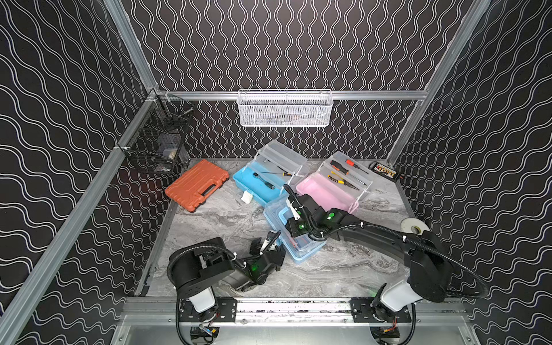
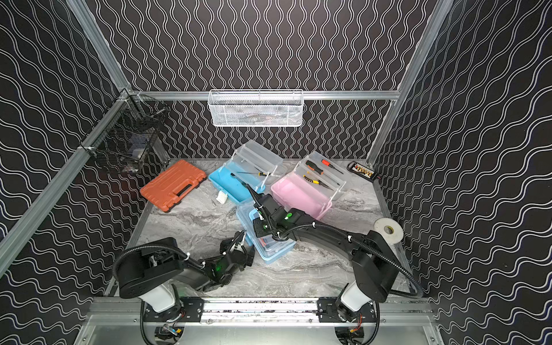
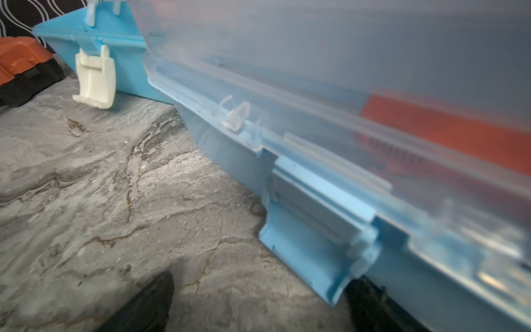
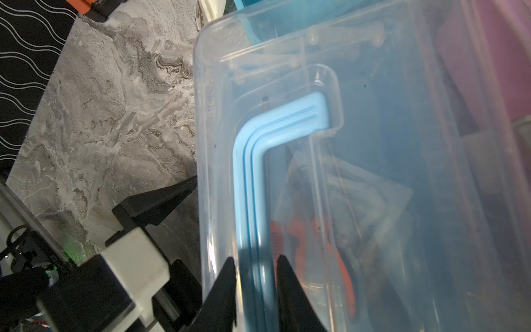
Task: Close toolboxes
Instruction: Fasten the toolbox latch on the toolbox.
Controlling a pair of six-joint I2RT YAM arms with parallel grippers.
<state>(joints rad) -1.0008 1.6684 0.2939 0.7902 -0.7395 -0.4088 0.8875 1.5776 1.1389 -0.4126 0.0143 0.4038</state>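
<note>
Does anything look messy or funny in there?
Yes. The far blue box and the pink box gape open, lids flopped back and tools showing. The near blue box has its lid down, but its latch hangs unclipped.

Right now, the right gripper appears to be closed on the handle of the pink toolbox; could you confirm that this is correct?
Not quite: the right gripper is closed on the handle of the near light blue toolbox, not the pink toolbox. The right wrist view shows its fingers either side of the blue handle.
</note>
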